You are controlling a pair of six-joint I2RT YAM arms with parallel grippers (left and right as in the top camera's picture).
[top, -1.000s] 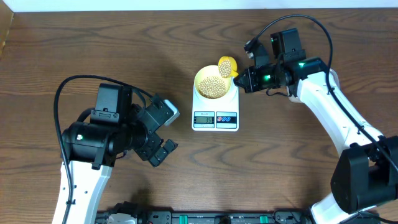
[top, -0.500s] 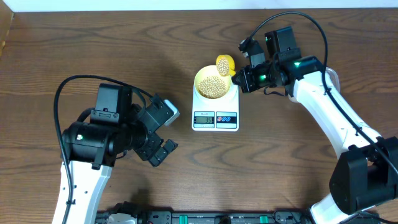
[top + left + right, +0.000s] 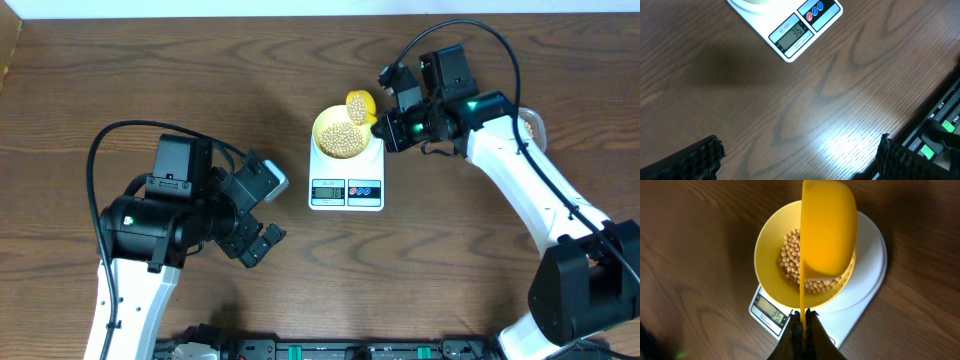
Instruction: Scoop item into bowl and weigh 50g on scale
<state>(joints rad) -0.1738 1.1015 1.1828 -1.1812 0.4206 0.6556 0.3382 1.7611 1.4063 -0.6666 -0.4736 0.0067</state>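
Observation:
The pale yellow bowl (image 3: 342, 136) (image 3: 771, 255) stands on the white scale (image 3: 346, 180) (image 3: 867, 267) (image 3: 790, 30) and holds beige beans (image 3: 345, 139) (image 3: 792, 260). The scale display reads 36. My right gripper (image 3: 385, 130) (image 3: 804, 322) is shut on the handle of the bright yellow scoop (image 3: 361, 104) (image 3: 827, 227). The scoop is tipped on its side over the bowl's far rim, with many beans in it in the overhead view. My left gripper (image 3: 258, 240) (image 3: 800, 160) is open and empty above bare table, left of the scale.
A container with beans (image 3: 530, 124) shows partly behind the right arm at the right. Black equipment with green lights (image 3: 940, 130) runs along the table's front edge.
My right gripper has shifted slightly left and back, and the scoop has moved with it and tipped further over the bowl. The left arm has not moved.

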